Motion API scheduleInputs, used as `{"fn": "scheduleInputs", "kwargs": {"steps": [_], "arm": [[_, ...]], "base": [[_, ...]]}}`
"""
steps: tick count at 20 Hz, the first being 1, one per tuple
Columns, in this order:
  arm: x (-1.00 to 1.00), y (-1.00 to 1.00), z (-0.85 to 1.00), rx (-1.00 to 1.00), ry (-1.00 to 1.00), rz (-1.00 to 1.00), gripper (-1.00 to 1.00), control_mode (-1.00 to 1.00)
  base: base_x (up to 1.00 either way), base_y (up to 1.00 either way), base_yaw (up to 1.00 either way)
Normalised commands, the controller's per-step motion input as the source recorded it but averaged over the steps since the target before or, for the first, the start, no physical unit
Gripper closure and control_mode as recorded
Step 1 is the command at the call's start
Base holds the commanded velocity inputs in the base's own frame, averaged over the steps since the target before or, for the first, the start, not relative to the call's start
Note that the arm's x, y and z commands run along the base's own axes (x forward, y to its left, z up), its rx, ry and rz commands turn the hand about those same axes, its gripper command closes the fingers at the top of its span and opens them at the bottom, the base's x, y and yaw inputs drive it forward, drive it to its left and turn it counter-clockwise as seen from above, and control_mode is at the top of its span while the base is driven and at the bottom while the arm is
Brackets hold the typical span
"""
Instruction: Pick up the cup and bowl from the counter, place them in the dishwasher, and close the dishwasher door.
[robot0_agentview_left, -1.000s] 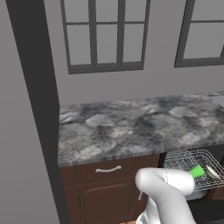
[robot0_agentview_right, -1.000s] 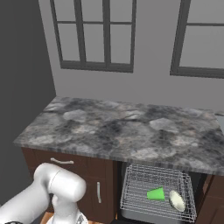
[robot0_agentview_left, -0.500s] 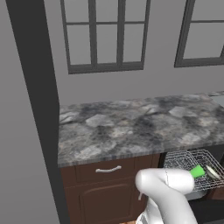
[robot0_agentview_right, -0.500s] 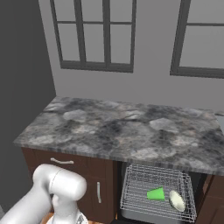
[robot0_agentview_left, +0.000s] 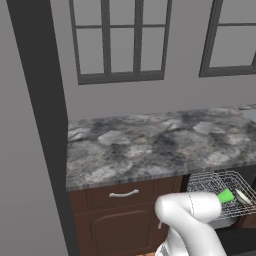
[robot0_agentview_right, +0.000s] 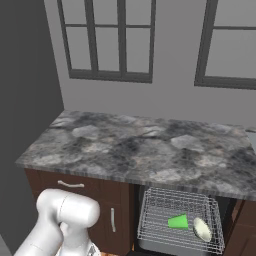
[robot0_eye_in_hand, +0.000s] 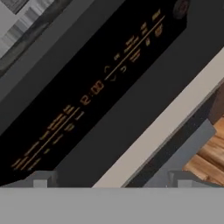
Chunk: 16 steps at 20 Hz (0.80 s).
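The green cup (robot0_agentview_left: 225, 196) (robot0_agentview_right: 178, 221) lies on its side in the dishwasher's pulled-out wire rack (robot0_agentview_left: 210, 181) (robot0_agentview_right: 150, 210). The pale bowl (robot0_agentview_left: 243, 196) (robot0_agentview_right: 202, 229) rests right beside it in the same rack. The mottled counter (robot0_agentview_left: 150, 145) (robot0_agentview_right: 140, 150) above them is bare. My arm reaches down low in front of the cabinets. In the hand view my gripper (robot0_eye_in_hand: 111, 183) is open, close over the black dishwasher door (robot0_eye_in_hand: 87, 96) with its orange markings, and the pale bar handle (robot0_eye_in_hand: 166, 127) runs diagonally between the fingertips. Nothing is held.
Brown cabinets stand left of the dishwasher, with a silver drawer handle (robot0_agentview_left: 124, 193) (robot0_agentview_right: 70, 184) and a vertical door handle (robot0_agentview_right: 112, 220). A dark wall panel (robot0_agentview_left: 45, 125) closes off the counter's left end. Wooden floor (robot0_eye_in_hand: 210, 157) shows past the door's edge.
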Motion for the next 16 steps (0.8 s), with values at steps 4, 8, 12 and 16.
{"fn": "scheduleInputs", "kwargs": {"steps": [4, 8, 12, 16], "arm": [[0.21, -0.36, -0.37, -0.01, -0.11, 0.0, -1.0, -1.0], [0.16, -0.35, -0.44, -0.02, -0.11, 0.0, -1.0, -1.0], [0.18, -0.26, -0.41, -0.05, -0.11, 0.0, -1.0, -1.0], [0.31, -0.26, -0.31, -0.04, -0.1, 0.0, -1.0, -1.0]], "base": [[0.0, 0.0, 0.0], [0.0, 0.0, 0.0], [0.0, 0.0, 0.0], [0.0, 0.0, 0.0]]}}
